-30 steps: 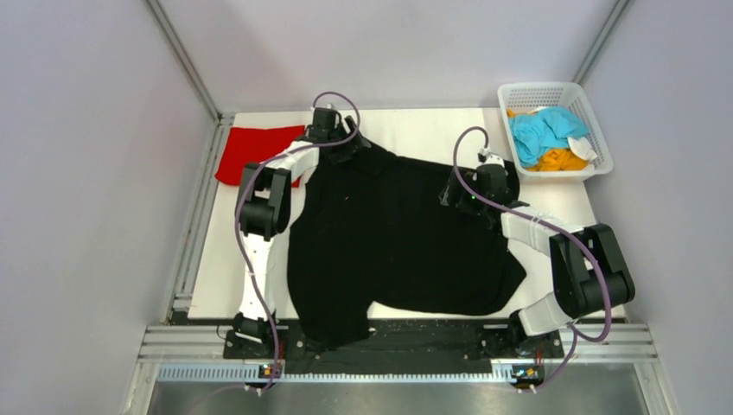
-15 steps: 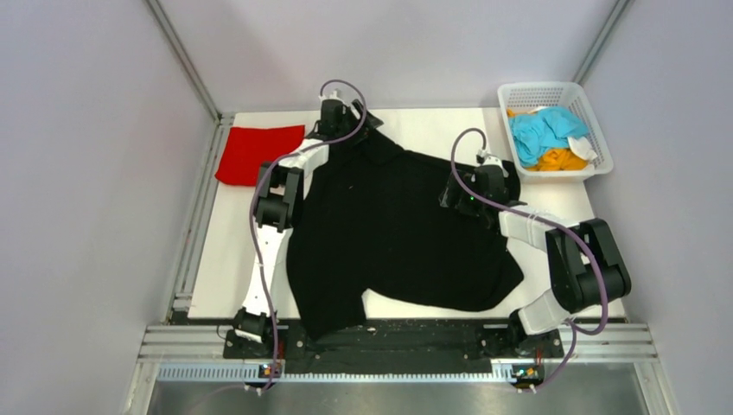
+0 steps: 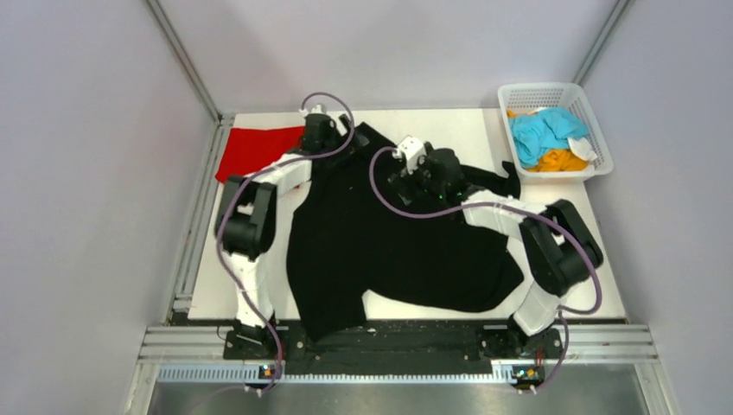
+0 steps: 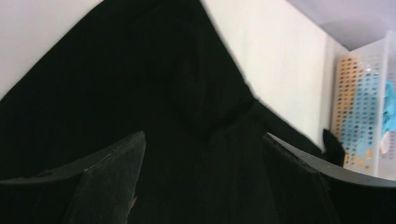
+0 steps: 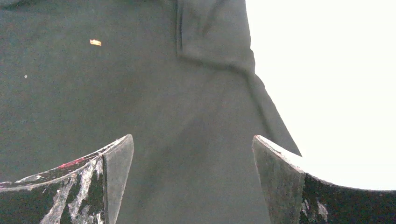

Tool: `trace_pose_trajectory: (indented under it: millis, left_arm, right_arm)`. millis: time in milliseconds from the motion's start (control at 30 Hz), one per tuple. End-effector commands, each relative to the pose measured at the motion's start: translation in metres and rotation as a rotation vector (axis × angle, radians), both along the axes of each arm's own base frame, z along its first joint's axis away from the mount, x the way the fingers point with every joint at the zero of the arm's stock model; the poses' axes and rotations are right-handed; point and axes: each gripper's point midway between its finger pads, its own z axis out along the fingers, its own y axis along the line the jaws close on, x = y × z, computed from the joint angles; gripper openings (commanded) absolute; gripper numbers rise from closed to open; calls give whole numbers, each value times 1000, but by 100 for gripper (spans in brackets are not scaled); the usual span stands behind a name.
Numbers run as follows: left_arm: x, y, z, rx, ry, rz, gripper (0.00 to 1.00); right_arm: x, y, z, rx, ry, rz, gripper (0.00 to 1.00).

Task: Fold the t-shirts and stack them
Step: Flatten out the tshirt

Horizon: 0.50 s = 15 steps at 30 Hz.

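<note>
The large black t-shirt (image 3: 398,251) lies spread over the middle of the table, one sleeve hanging at the near edge. My left gripper (image 3: 340,138) hovers open over its far left shoulder; the left wrist view shows black cloth (image 4: 140,84) below the gripper (image 4: 203,140), nothing between the fingers. My right gripper (image 3: 404,177) stands open over the shirt's upper middle; the right wrist view shows its wide-apart fingers (image 5: 194,140) above the cloth (image 5: 140,84). A red t-shirt (image 3: 255,149) lies flat at the far left. Light blue (image 3: 544,130) and orange (image 3: 562,160) shirts sit bunched in the basket.
The white mesh basket (image 3: 553,88) stands at the far right corner, also seen in the left wrist view as the basket (image 4: 359,116). Bare white table (image 3: 449,128) shows behind the black shirt. Grey walls close in the sides and back.
The left gripper let go of the shirt's far left shoulder, opened and drew back a little. The right arm swung left from the far right hem corner to the shirt's upper middle, uncovering the corner.
</note>
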Motion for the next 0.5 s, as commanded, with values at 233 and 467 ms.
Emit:
trace_pose_trajectory:
  millis: [233, 467]
  left_arm:
    - [-167, 52, -45, 87, 282, 34, 96]
    - [-201, 64, -82, 81, 371, 83, 95]
  right_arm:
    - [80, 84, 9, -489, -562, 688, 91]
    - [110, 95, -20, -596, -610, 736, 85]
